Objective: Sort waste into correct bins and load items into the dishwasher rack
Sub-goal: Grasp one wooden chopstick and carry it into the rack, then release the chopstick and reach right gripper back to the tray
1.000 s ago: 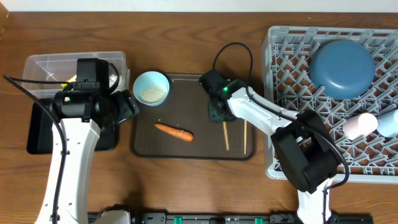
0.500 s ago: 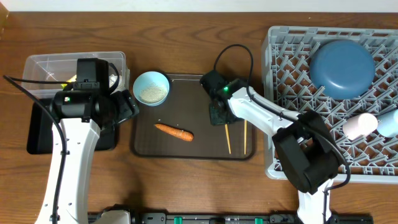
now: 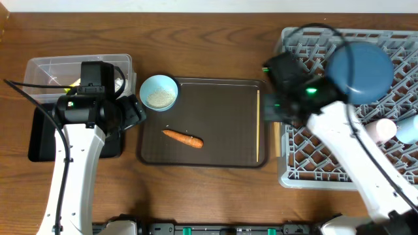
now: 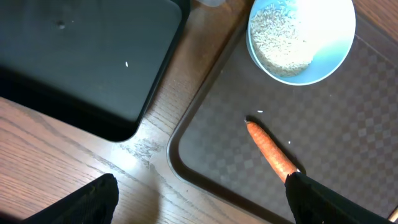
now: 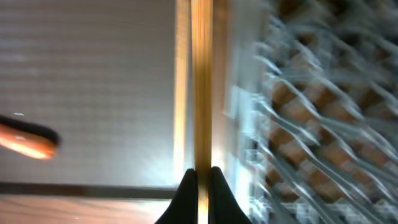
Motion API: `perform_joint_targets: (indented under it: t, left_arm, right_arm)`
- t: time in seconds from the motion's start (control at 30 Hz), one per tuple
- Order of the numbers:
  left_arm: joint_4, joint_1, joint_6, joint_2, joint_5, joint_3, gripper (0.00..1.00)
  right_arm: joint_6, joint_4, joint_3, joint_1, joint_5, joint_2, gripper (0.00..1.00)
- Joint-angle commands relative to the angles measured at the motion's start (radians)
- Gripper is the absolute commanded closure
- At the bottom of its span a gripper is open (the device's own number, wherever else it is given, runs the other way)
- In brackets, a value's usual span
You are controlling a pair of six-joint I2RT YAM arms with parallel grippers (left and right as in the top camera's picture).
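Observation:
My right gripper is shut on a wooden chopstick and holds it over the left edge of the grey dishwasher rack. A second chopstick lies along the right edge of the brown tray. The orange carrot lies on that tray and shows in the left wrist view. The pale-blue bowl holds rice. My left gripper is open and empty over the tray's left edge. The blue dish, pink cup and light-blue cup sit in the rack.
The clear tub stands at the far left with something yellow and white inside. The black tray lies in front of it, partly under my left arm, and shows in the left wrist view.
My right arm has swung right from the middle of the brown tray to the rack's left edge, carrying one chopstick. The left arm has not moved.

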Motion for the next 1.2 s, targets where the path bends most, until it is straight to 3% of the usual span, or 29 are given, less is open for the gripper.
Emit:
perform_joint_targets:
  t: [0.0,0.2,0.67,0.83,1.0,1.17]
  left_arm:
    - [-0.004,0.004,0.002,0.006,-0.006,0.003,0.12]
    - [-0.008,0.004,0.002,0.006,-0.006,0.003,0.12]
    - [-0.016,0.004,0.018,0.006,-0.006,0.003,0.12]
    - [-0.016,0.004,0.018,0.006,-0.006,0.003,0.12]
    - [-0.016,0.004,0.018,0.006,-0.006,0.003,0.12]
    - [-0.016,0.004,0.018,0.006,-0.006,0.003,0.12]
  right_arm:
    - [-0.021,-0.058,-0.001,-0.051,0.043,0.004,0.99]
    - [-0.032,-0.073,-0.088,-0.086,0.044,0.008,0.99]
    - [-0.036,0.106,-0.302,-0.094,0.054,0.008,0.99]
    - [-0.036,0.174,-0.351,-0.094,0.053,0.008,0.91]
    - [-0.036,0.224,-0.357,-0.094,0.044,0.008,0.67]
    - [-0.041,0.227,-0.304,-0.093,-0.010,0.002,0.60]
